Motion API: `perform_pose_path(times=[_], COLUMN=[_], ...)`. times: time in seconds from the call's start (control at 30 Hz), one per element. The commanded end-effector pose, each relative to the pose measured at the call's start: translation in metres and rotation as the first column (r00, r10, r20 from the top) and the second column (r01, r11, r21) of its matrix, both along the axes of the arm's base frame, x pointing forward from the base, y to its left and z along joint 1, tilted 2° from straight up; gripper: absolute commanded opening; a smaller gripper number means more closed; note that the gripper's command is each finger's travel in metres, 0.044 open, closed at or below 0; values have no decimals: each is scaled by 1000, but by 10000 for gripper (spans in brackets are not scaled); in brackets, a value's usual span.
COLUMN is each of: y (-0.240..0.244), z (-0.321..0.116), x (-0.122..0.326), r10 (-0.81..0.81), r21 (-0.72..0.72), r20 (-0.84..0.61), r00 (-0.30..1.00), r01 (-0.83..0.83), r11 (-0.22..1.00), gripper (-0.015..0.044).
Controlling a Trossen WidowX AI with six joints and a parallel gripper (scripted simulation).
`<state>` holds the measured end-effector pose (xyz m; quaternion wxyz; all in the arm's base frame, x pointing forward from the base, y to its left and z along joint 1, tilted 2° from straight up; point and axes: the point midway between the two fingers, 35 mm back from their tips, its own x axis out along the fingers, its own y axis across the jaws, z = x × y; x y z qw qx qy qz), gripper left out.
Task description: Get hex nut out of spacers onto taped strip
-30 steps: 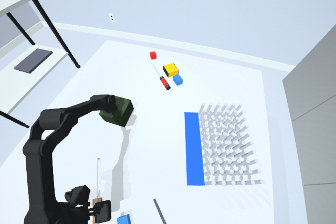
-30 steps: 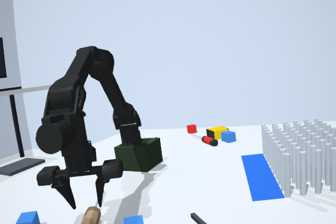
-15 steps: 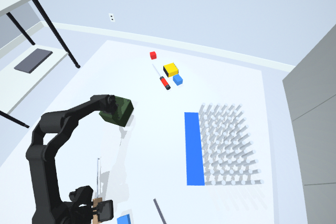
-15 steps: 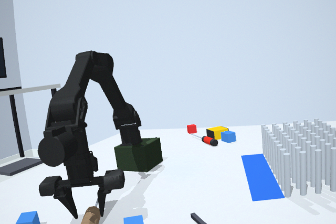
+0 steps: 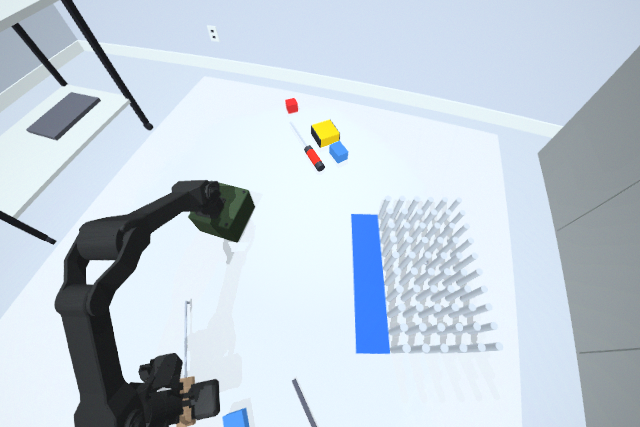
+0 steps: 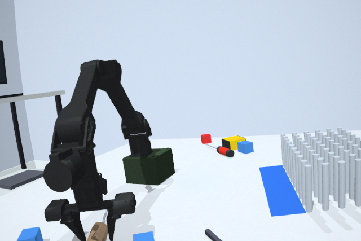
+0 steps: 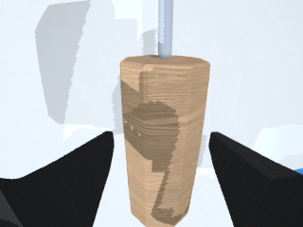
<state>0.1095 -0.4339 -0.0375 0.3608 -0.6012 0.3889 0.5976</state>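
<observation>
A tool with a wooden handle (image 5: 187, 386) (image 6: 98, 232) (image 7: 163, 95) lies on the table, its thin metal shaft (image 5: 186, 334) (image 7: 165, 28) pointing away toward the green block. My gripper (image 6: 97, 236) (image 7: 162, 139) is open, with one finger on each side of the handle and a gap on both sides in the wrist view. The blue taped strip (image 5: 368, 282) (image 6: 280, 191) lies along the near side of the standing metal spacers (image 5: 431, 271) (image 6: 308, 188), which look upright. I cannot make out the hex nut with certainty among them.
The arm's base stands on a green block (image 5: 235, 207) (image 6: 163, 168). A dark bar (image 5: 305, 404) (image 6: 213, 235) and a blue block (image 5: 236, 418) (image 6: 143, 236) lie right of the gripper. A red-handled screwdriver (image 5: 313, 157) (image 6: 224, 150), yellow block (image 5: 325, 131) and red cube (image 5: 291, 105) lie farther back.
</observation>
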Motion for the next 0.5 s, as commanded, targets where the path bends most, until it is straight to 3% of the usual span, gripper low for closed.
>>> perform_pose_path(times=[0.0, 0.07, 0.3, 0.47], y=[0, 0, 0, 1], z=[-3, -3, -3, 33], x=[-1, -1, -1, 0], r10=[2, 2, 2, 0], r21=[0, 0, 0, 0], r20=[-3, -3, -3, -3], r00=[1000, 1000, 1000, 1000], r01=[-2, -2, -2, 0], r11=[1000, 1000, 1000, 1000], gripper=[228, 175, 128, 0])
